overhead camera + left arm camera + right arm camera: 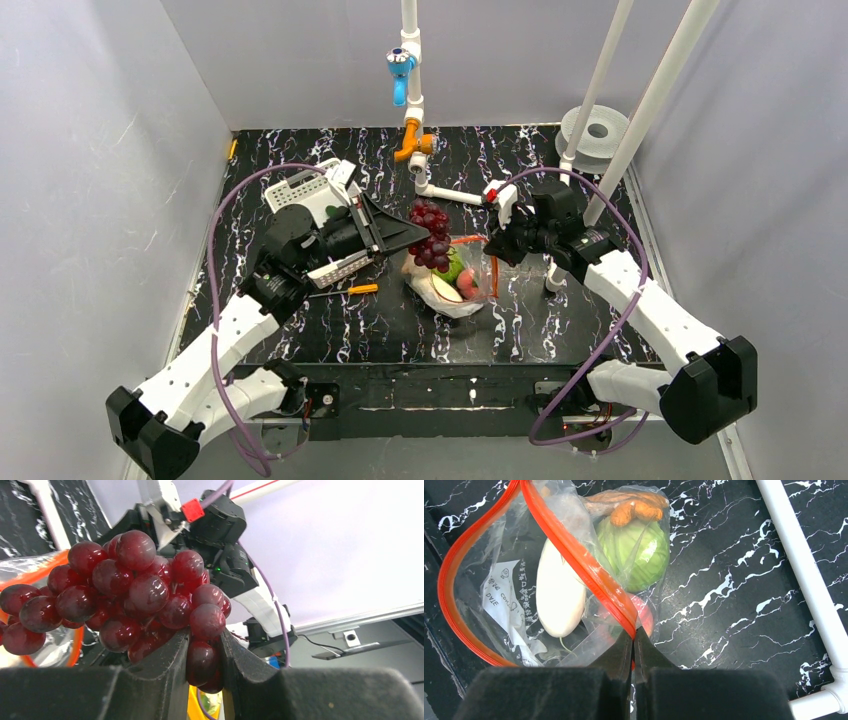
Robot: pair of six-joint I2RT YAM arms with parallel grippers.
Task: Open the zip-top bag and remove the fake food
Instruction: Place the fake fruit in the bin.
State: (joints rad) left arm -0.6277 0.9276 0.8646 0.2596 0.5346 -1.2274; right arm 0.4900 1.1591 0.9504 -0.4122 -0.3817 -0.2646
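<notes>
Left gripper (pixel 205 647) clamps dark red plastic grape bunch (pixel 135 592), right gripper (pixel 634 639) pinches clear orange-zipped bag (pixel 574 555) rim; lift your grapes straight out.

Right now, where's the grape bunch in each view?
Top external: grape bunch at centre, at the tip of the left gripper.
Left wrist: fills centre-left, its lowest grapes pinched in the left gripper.
Right wrist: not in it.
Shared landmark: the orange-red zip strip.
</notes>
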